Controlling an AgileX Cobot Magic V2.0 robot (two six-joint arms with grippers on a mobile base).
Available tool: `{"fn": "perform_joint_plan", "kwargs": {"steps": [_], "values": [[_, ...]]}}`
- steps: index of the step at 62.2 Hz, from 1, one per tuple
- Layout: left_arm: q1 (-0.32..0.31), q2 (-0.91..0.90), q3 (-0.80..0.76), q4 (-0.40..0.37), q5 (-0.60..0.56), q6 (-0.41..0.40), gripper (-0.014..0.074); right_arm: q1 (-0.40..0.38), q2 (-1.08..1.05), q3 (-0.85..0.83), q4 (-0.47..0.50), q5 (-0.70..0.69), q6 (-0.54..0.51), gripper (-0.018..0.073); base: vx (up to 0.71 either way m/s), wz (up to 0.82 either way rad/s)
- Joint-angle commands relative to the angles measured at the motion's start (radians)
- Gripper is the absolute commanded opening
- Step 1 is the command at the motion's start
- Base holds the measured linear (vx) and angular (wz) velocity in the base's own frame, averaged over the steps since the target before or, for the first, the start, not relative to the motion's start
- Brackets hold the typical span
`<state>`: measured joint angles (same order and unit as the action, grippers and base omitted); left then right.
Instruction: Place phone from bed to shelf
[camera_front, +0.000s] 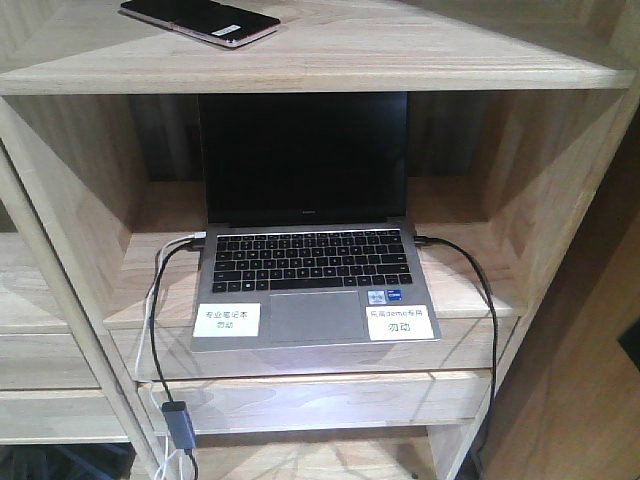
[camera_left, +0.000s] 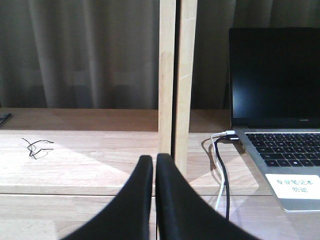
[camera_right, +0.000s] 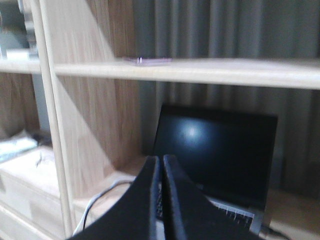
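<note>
Phone (camera_front: 200, 20) lies flat on the shelf (camera_front: 400, 60) top board, above the laptop (camera_front: 310, 250) — placement looks done; left gripper (camera_left: 155, 162) and right gripper (camera_right: 161, 162) both pinched together, empty — next, likely only retreat.

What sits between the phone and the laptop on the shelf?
Only the thick top board of the shelf: the phone lies on it and the laptop stands open in the compartment beneath. The front view shows this best.
</note>
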<state>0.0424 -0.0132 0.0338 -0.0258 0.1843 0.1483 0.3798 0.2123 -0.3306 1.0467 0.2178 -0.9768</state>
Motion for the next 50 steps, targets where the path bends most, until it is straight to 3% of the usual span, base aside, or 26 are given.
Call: {"fn": "perform_joint_plan", "kwargs": {"steps": [1, 42, 50], "values": [[-0.004, -0.013, -0.021, -0.009, -0.072, -0.006, 0.0001, -0.001, -0.009, -0.023, 0.016, -0.050, -0.004, -0.0006, 0.00, 0.00], [-0.004, -0.013, -0.021, -0.009, -0.072, -0.006, 0.0001, -0.001, -0.011, -0.023, 0.017, -0.058, -0.001, -0.0006, 0.00, 0.00], [-0.004, -0.013, -0.021, -0.009, -0.072, -0.006, 0.0001, -0.001, -0.011, -0.023, -0.049, -0.059, 0.045, -0.0006, 0.00, 0.00]]}}
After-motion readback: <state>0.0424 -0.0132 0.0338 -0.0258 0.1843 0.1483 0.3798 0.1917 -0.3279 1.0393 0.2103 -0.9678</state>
